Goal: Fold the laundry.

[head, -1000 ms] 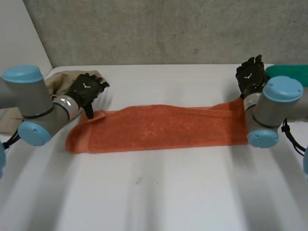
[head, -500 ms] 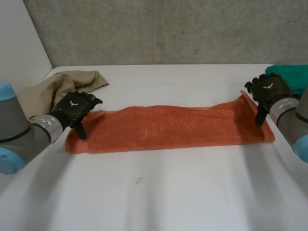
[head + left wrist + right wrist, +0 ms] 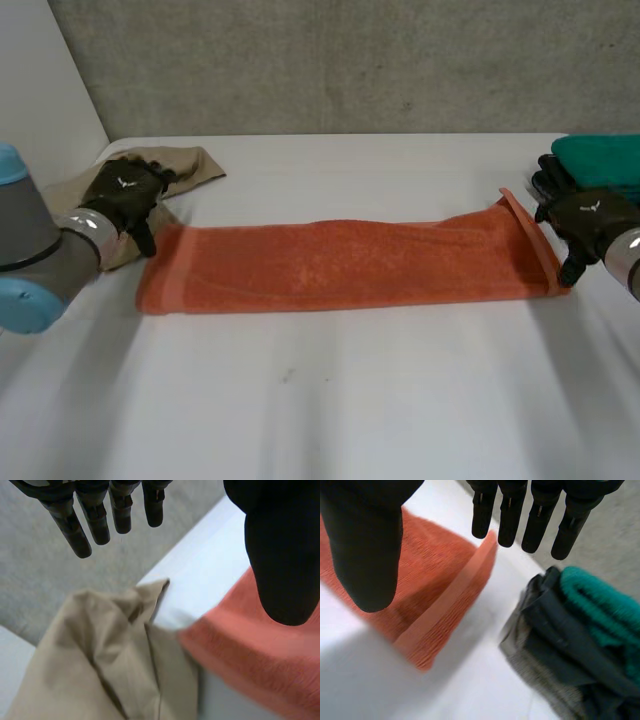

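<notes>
Desk (image 3: 330, 400): white, and carries all that follows.

Orange towel (image 3: 340, 265): a long, narrow strip lying flat across the desk's middle, from 9 o'clock to 3 o'clock. The 3 o'clock end has a raised, curled edge.

Tan cloth (image 3: 190, 162): crumpled at 10 o'clock, just beside the towel's far 9 o'clock corner. I cannot tell if they touch.

Teal cloth (image 3: 600, 158): on a dark grey cloth (image 3: 555, 645) at 2 o'clock, near the towel's end.

Left robot hand (image 3: 122, 192): above the 9 o'clock corner, fingers straight and spread from the thumb, holding nothing. Its fingers hang over the tan cloth, its thumb over the towel.

Right robot hand (image 3: 588, 215): at the 3 o'clock end, likewise spread wide and empty, with the curled edge below the gap between thumb and fingers.

Risks, as judged:
- If you close the left robot hand here, it may gather tan cloth along with the towel.
- The right robot hand may pinch only the raised edge and leave the layer beneath, so the fold skews.
- A wide approach at 3 o'clock may knock the teal pile.
</notes>
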Robot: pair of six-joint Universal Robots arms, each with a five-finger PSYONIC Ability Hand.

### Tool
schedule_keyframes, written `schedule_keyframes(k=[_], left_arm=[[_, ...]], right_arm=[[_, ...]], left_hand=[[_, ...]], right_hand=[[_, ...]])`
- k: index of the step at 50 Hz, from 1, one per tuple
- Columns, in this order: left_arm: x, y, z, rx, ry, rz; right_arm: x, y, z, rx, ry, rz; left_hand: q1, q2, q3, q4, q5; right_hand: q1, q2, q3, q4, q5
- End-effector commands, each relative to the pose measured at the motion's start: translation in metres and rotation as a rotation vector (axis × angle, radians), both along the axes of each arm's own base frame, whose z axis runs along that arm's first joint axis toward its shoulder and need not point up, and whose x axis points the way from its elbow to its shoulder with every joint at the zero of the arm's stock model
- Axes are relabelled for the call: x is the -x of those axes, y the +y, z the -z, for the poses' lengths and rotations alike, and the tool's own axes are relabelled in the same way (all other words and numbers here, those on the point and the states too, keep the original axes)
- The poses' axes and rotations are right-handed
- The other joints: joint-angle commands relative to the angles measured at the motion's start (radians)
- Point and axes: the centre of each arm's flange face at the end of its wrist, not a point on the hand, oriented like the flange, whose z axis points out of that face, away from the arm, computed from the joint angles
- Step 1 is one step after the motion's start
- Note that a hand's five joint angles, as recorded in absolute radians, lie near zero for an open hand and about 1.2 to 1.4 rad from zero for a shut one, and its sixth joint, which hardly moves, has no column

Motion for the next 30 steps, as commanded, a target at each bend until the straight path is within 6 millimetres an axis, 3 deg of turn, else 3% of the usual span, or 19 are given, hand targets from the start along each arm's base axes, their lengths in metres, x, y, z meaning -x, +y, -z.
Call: schedule_keyframes(k=[1, 8, 18, 19, 21, 23, 26, 30], left_arm=[[-0.001, 0.029, -0.02, 0.068, 0.104, 0.042], [0.002, 0.045, -0.024, 0.075, 0.151, 0.07], [0.005, 0.049, -0.018, 0.053, 0.159, 0.077], [0.005, 0.049, -0.017, 0.05, 0.159, 0.076], [0.005, 0.049, -0.016, 0.047, 0.158, 0.075], [0.005, 0.049, -0.016, 0.044, 0.158, 0.074], [0.006, 0.05, -0.017, 0.044, 0.157, 0.076], [0.004, 0.052, -0.021, 0.052, 0.159, 0.072]], right_arm=[[0.01, -0.001, 0.022, -0.016, 0.015, -0.037], [0.006, -0.004, 0.04, 0.041, 0.003, -0.103], [0.009, -0.022, 0.071, 0.07, 0.047, -0.092], [0.009, -0.024, 0.073, 0.072, 0.052, -0.087], [0.012, -0.029, 0.079, 0.069, 0.057, -0.065], [0.015, -0.034, 0.079, 0.079, 0.068, -0.044], [0.031, -0.039, 0.069, 0.108, 0.089, 0.065], [0.053, -0.04, 0.04, 0.167, 0.075, 0.189]], left_hand=[[-0.013, -0.033, -0.036, -0.027, -0.05], [-0.013, -0.033, -0.036, -0.027, -0.05], [-0.013, -0.033, -0.036, -0.027, -0.05], [-0.013, -0.033, -0.036, -0.027, -0.05], [-0.013, -0.033, -0.036, -0.027, -0.05], [-0.013, -0.033, -0.036, -0.027, -0.05], [-0.013, -0.033, -0.036, -0.027, -0.05], [-0.013, -0.033, -0.036, -0.027, -0.05]], right_hand=[[0.101, 0.116, 0.093, 0.089, 0.081], [0.154, 0.169, 0.146, 0.141, 0.134], [0.16, 0.175, 0.152, 0.147, 0.139], [0.195, 0.21, 0.187, 0.182, 0.174], [0.517, 0.532, 0.508, 0.504, 0.496], [0.98, 0.996, 0.972, 0.968, 0.96], [0.982, 0.998, 0.974, 0.97, 0.962], [0.982, 0.998, 0.974, 0.97, 0.962]])
